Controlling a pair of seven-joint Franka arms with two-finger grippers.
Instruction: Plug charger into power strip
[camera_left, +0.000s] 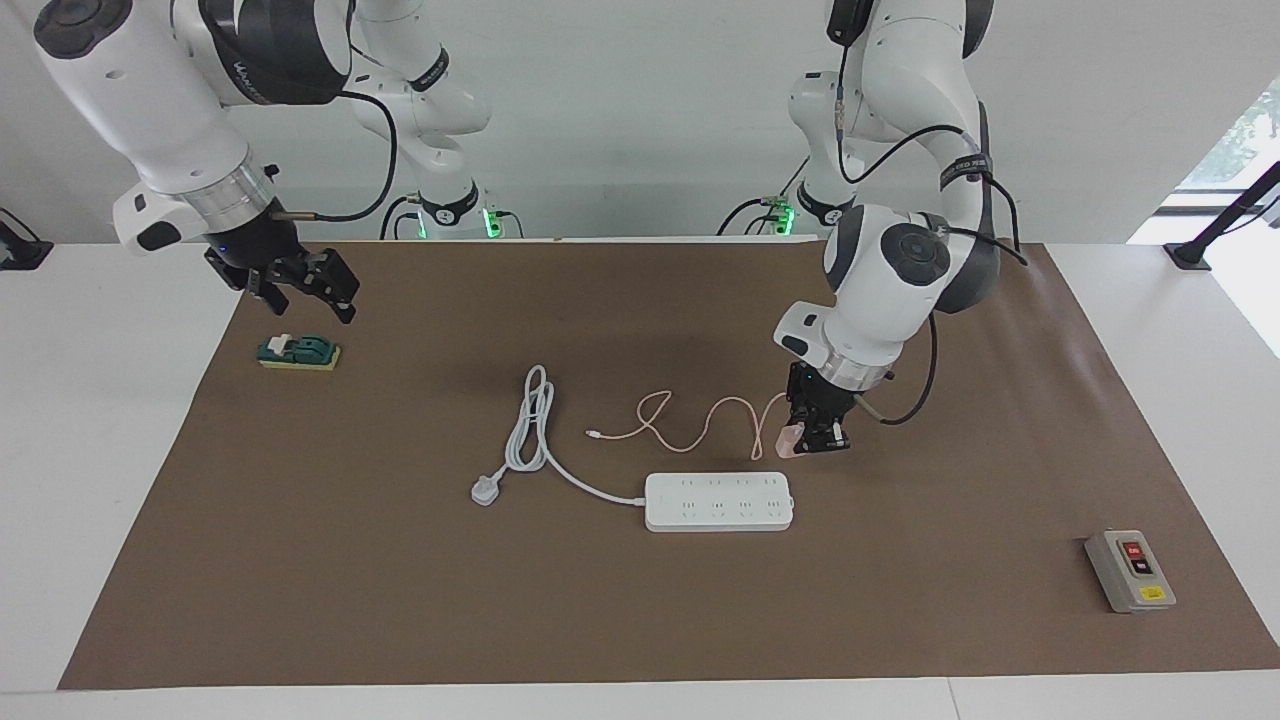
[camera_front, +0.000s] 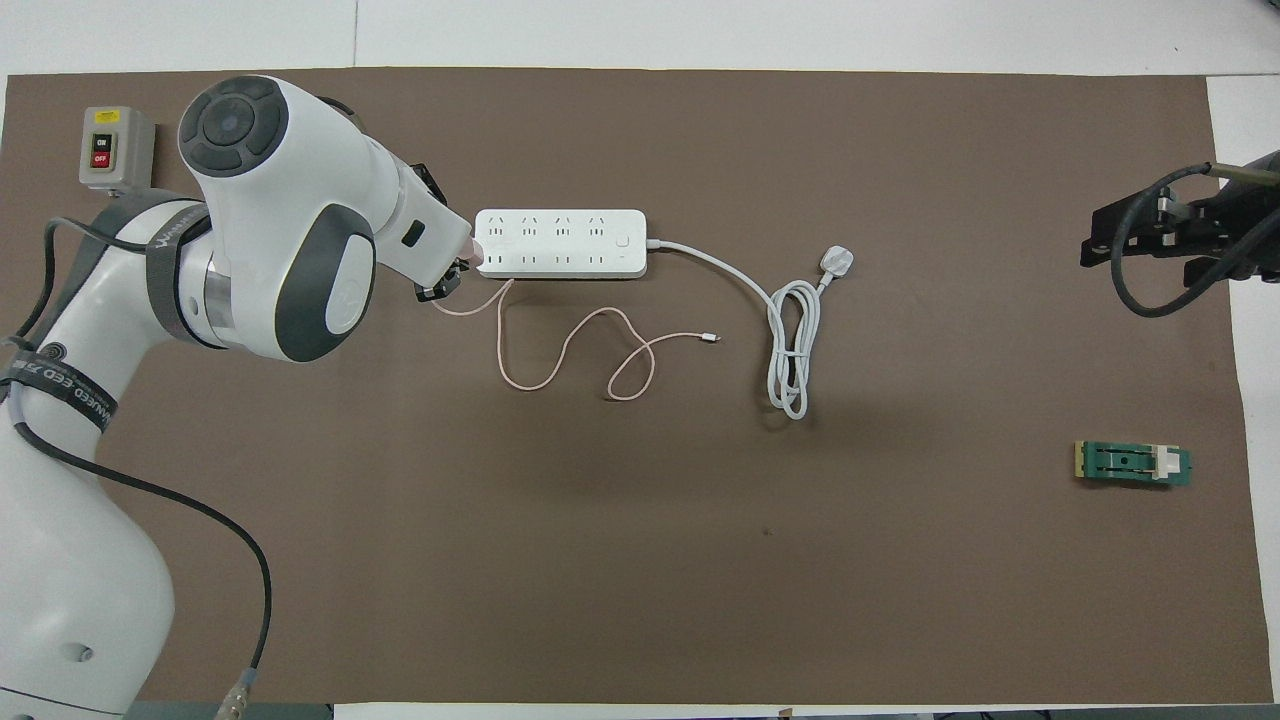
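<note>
The left tool (camera_left: 815, 437) grips the small pale-pink cube-shaped charger (camera_left: 790, 441) just above the brown mat, beside the left arm's end of the long flat white power strip (camera_left: 719, 501), which lies farther out. The right tool (camera_left: 305, 288) hangs with fingers spread over the mat's edge near a green block (camera_left: 298, 352).

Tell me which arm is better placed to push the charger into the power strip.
Left. Its tool is shut on the small pale-pink cube charger, raised beside the long white power strip. The right tool, open, hangs farther out than the green block at the right arm's end.
</note>
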